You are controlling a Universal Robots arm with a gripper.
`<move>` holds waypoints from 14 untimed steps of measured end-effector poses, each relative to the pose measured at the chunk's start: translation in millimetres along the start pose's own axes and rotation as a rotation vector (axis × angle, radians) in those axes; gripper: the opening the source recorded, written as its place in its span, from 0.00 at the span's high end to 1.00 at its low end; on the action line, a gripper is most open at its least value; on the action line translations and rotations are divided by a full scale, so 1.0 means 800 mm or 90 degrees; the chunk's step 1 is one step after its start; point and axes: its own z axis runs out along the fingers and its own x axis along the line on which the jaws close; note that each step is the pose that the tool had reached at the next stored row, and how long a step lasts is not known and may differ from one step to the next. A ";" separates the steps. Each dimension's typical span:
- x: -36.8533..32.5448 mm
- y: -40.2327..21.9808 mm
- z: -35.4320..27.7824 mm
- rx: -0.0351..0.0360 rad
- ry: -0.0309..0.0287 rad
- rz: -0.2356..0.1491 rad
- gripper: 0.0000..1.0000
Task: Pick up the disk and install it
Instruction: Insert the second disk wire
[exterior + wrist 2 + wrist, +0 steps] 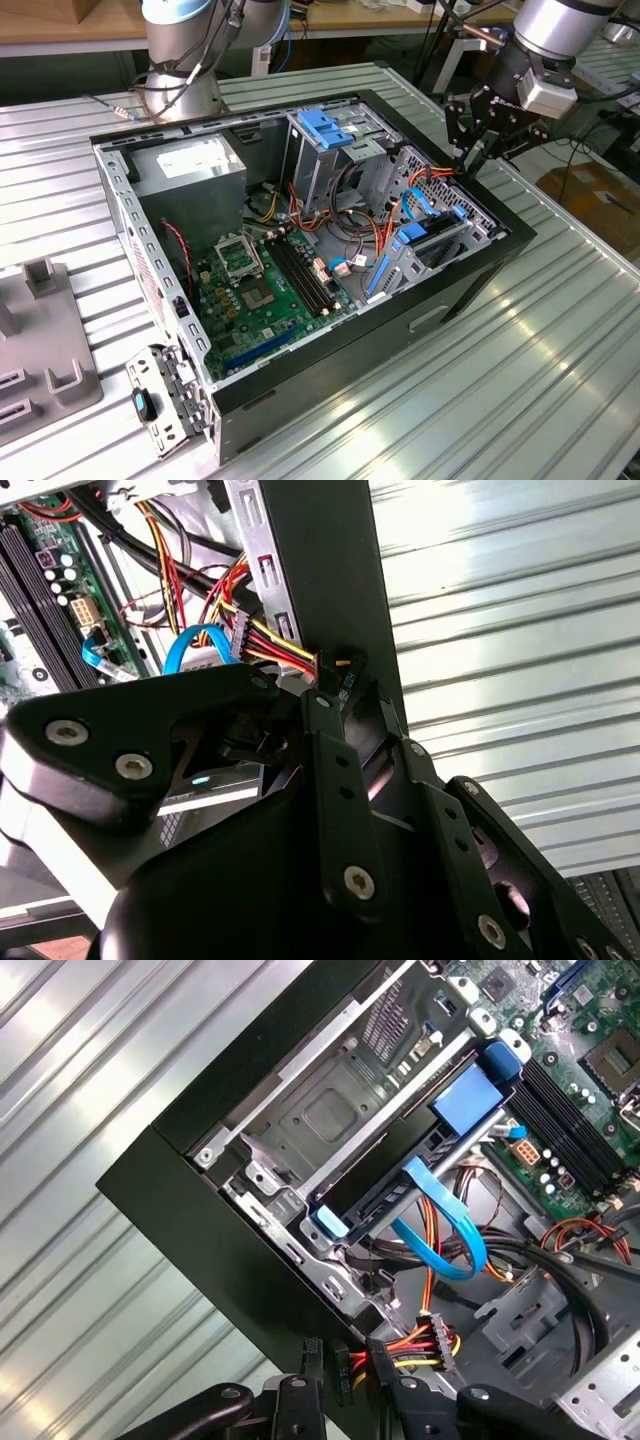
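Station check, exterior view. The open black sheet-metal computer case point(330, 350) lies on its side on the ribbed silver metal table point(520, 400). A green motherboard point(260, 285) covers its floor.

My black gripper point(468, 160) hangs at the rim of the case wall on the exterior view's right, just above the corner where the drive cage sits. It is part open; I cannot tell whether it is clamped on anything. A bundle of red, yellow and black wires point(400, 1345) runs up to that rim, close to its tip.

The disk point(450, 1110), a flat drive in a bright blue plastic carrier, is not in my grasp. In the first wrist view it lies slid into the grey metal drive cage point(330, 1125) at the case corner, with blue carrier ends showing at both ends of the slot. A thin light-blue flat cable point(450, 1230) loops out beside it.

The tall grey cage with the fixed blue plastic bracket point(325, 125) stands apart, deeper in the case.
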 end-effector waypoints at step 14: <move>0.0000 -0.0003 -0.0016 -0.0008 0.0006 -0.001 0.69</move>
